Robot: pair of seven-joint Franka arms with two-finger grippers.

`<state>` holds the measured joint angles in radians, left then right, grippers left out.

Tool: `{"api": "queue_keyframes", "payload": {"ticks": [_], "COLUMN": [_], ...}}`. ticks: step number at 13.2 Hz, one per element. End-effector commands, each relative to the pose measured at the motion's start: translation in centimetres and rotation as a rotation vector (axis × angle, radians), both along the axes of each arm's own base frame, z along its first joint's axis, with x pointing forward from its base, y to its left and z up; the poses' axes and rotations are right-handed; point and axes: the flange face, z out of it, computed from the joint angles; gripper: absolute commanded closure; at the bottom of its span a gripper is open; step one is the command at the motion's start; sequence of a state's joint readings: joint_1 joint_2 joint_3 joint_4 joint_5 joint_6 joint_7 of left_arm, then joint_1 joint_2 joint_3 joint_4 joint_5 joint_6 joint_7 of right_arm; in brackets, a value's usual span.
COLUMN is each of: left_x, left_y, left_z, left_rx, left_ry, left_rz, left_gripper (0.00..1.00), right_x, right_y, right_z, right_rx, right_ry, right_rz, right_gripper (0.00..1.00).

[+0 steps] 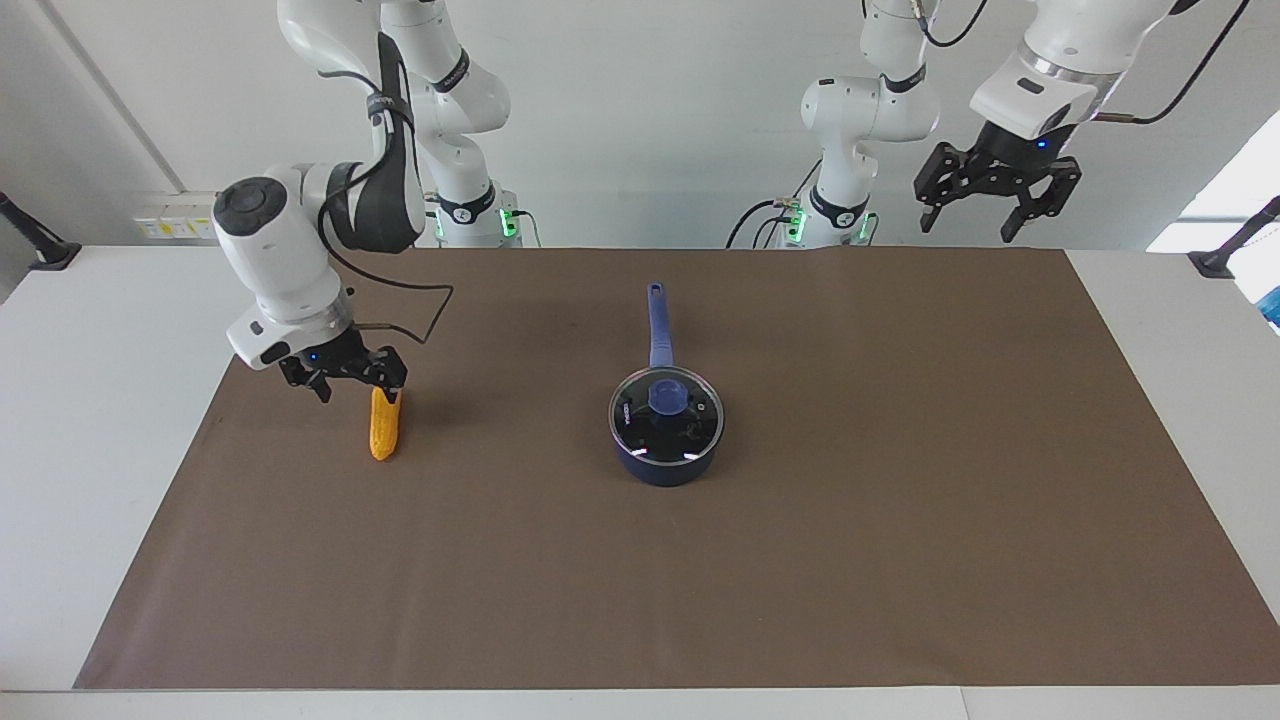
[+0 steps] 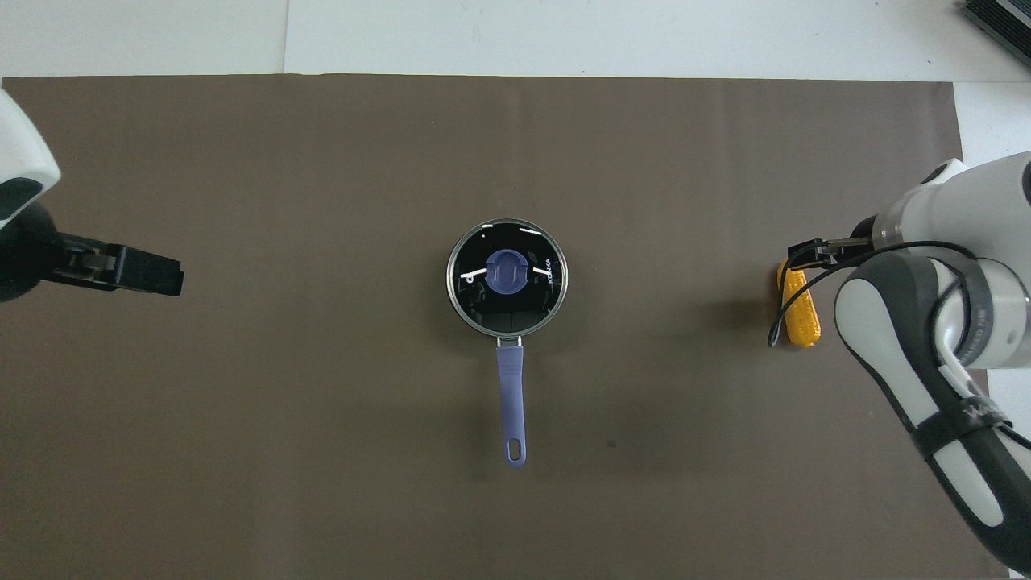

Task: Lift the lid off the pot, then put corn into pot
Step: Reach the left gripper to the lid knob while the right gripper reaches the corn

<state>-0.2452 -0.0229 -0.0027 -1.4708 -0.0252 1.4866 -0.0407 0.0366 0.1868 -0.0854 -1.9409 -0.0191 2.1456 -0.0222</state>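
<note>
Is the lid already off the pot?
No, in the facing view the lid sits flat on the pot with its blue knob up, and neither gripper is near it.

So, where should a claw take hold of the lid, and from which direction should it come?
Best at the blue knob in the middle of the lid, coming straight down from above. The lid lies flat on the pot, its glass wide and its rim flush, so the raised knob is probably the only part narrow enough to pinch. The pot's handle points toward the robots and leaves the knob clear.
</note>
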Motion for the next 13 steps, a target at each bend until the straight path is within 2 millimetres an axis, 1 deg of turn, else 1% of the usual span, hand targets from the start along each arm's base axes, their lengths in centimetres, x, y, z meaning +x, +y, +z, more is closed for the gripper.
{"api": "queue_keyframes", "payload": {"ticks": [1, 2, 3, 4, 5, 6, 7, 9, 10, 11, 12, 13], "left_x": [-0.4, -0.1, -0.1, 0.0, 0.0, 0.1, 0.4, 0.6, 0.5, 1.0, 0.8, 0.6], "left_y": [-4.1, -6.3, -8.6, -10.2, -12.3, -13.9, -15.6, -19.1, -20.5, -21.5, -23.2, -25.5], "left_z": [-1.5, -3.0, -3.6, -4.6, -5.5, -6.6, -7.9, -10.4, -11.1, -12.7, -14.7, -17.3], "left_rx": [-0.016, -0.014, -0.021, -0.024, -0.029, -0.031, -0.032, -0.011, -0.02, -0.014, 0.012, 0.038], "left_ry": [-0.023, -0.018, -0.033, -0.036, -0.039, -0.041, -0.04, -0.062, -0.075, -0.072, -0.059, -0.06], "left_rz": [0.015, 0.021, 0.028, 0.047, 0.052, 0.058, 0.068, 0.1, 0.117, 0.115, 0.109, 0.12], "left_gripper": [0.0, 0.0, 0.0, 0.0, 0.0, 0.0, 0.0, 0.0, 0.0, 0.0, 0.0, 0.0], "right_x": [-1.3, -2.3, -3.0, -3.2, -3.3, -3.3, -3.0, -2.6, -2.6, -2.5, -2.5, -2.5], "right_y": [-0.9, -1.6, -2.0, -1.8, -1.7, -1.6, -1.8, -1.9, -1.6, -1.6, -1.5, -1.4], "right_z": [-2.9, -4.4, -5.1, -5.7, -6.8, -7.9, -8.6, -8.6, -8.7, -9.0, -9.1, -9.0], "right_rx": [-0.003, 0.0, 0.002, 0.001, 0.001, -0.001, -0.002, -0.004, -0.004, -0.004, -0.005, -0.004], "right_ry": [0.052, 0.087, 0.105, 0.115, 0.111, 0.105, 0.086, 0.057, 0.058, 0.06, 0.055, 0.055], "right_rz": [-0.037, -0.053, -0.057, -0.054, -0.052, -0.043, -0.038, -0.029, -0.023, -0.022, -0.02, -0.017], "right_gripper": [0.0, 0.0, 0.0, 0.0, 0.0, 0.0, 0.0, 0.0, 0.0, 0.0, 0.0, 0.0]}}
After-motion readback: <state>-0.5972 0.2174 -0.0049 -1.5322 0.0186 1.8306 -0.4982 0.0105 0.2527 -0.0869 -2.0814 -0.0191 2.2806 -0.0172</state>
